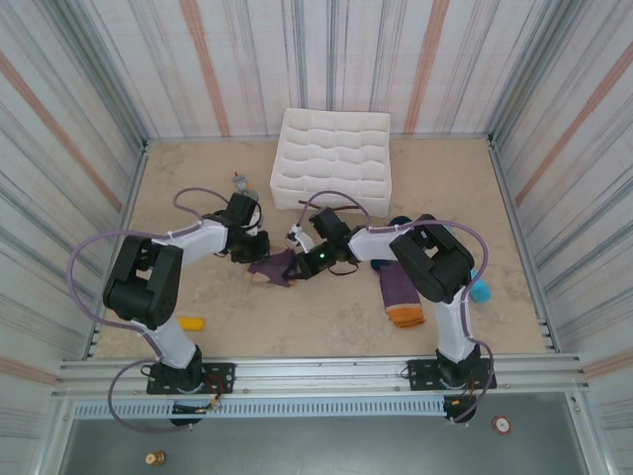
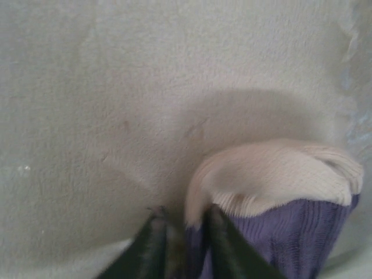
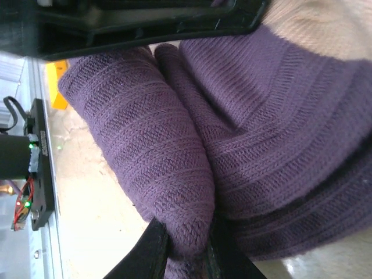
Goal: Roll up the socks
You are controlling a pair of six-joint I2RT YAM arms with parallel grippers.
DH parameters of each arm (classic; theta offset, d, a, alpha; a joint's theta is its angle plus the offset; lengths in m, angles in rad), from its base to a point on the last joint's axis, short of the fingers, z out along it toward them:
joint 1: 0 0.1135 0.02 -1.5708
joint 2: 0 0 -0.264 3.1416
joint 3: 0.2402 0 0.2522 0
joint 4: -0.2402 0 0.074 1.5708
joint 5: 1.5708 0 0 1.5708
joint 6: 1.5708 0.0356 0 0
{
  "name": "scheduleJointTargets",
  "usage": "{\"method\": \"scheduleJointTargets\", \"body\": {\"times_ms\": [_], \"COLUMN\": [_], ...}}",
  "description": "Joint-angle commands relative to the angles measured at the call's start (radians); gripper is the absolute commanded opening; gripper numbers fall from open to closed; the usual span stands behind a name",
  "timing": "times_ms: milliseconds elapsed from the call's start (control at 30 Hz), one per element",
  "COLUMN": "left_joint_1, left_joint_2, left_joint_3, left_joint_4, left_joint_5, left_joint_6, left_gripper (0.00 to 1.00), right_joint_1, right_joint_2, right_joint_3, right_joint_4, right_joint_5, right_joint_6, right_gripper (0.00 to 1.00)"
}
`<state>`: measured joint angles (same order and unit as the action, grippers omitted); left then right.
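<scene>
1. Centre sock. In the top view we locate the centre sock (image 1: 275,267) on the table (image 1: 326,327), roughly mid-table and in front of the white compartment tray (image 1: 331,163). It lies bunched between the two gripper tips. Its body is purple. The left wrist view shows its pale cuff (image 2: 273,174) folded over the purple knit.

2. Left gripper. We find the left gripper (image 1: 257,249) at the left end of the centre sock. In the left wrist view its fingers (image 2: 154,250) stand almost together, low against the table surface. The edge of the sock, just below the cuff, runs down into the narrow gap. We read this as the fingers opening around the fabric edge.

3. Right gripper. The right gripper (image 1: 302,264) meets the same sock from the right side. In the right wrist view its jaws are drawn in tight on a thick fold of purple ribbed knit, which bulges above the fingers (image 3: 156,250). The rest of the sock rises as a rounded mass beside that fold.

4. Second sock. The second sock (image 1: 399,285) lies flat to the right, well apart from the centre sock and partly under the right arm. Its orange cuff (image 1: 406,317) points toward the near edge.

5. Other items. A yellow block (image 1: 190,323) rests near the left arm base. A teal cylinder (image 1: 480,289) sits by the right wall.
</scene>
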<state>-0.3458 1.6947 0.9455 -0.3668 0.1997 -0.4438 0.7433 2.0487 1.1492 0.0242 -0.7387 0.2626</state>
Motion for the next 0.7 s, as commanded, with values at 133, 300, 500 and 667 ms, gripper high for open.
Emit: {"method": "scheduleJointTargets", "body": {"times_ms": [133, 300, 500, 667], "left_joint_1": [0.018, 0.021, 0.011, -0.031], "left_joint_2": [-0.111, -0.232, -0.404, -0.524], "left_joint_3": [0.000, -0.038, -0.167, -0.288], "left_joint_4": [-0.060, -0.044, 0.005, 0.049], "left_joint_5": [-0.026, -0.008, 0.013, 0.004], "left_joint_6": [-0.044, -0.104, -0.244, -0.360], "left_gripper": [0.64, 0.69, 0.71, 0.71], "right_joint_1": [-0.015, -0.034, -0.065, -0.076], "right_joint_2": [0.081, 0.093, 0.097, 0.103], "right_joint_3": [-0.033, -0.052, -0.094, -0.090], "right_joint_4": [-0.197, -0.173, -0.106, -0.120], "right_joint_5": [0.132, 0.125, 0.097, 0.085], "right_joint_6": [0.058, 0.127, 0.228, 0.280], "right_gripper": [0.00, 0.00, 0.00, 0.00]}}
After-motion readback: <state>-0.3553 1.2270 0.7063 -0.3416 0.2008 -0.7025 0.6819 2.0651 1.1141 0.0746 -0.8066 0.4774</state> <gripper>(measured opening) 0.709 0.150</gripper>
